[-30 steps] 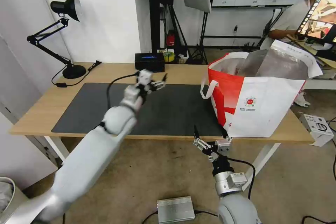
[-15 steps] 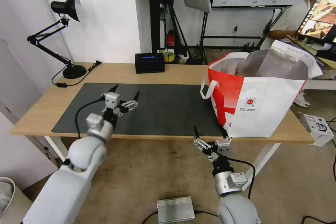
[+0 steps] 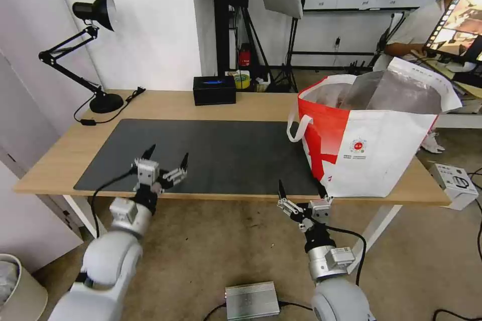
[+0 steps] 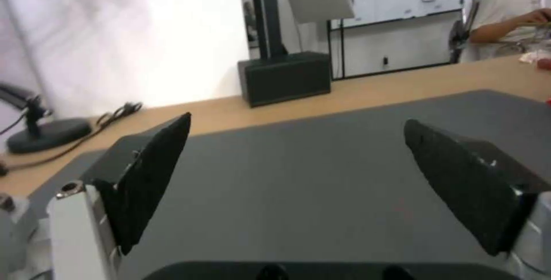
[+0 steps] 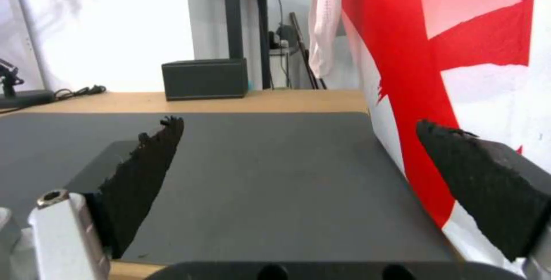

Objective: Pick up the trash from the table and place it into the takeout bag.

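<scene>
The left gripper hangs spread wide and empty over the near left edge of the dark mat; the right gripper waits, likewise spread and empty, at the surface's near edge, just beside the takeout bag. No trash lies on the mat, so the clearing looks finished. Best to pull back low and straight, clear of the edge. Far off stand a black box and a desk lamp; the bag's loop handle droops toward the mat and could snag.
</scene>
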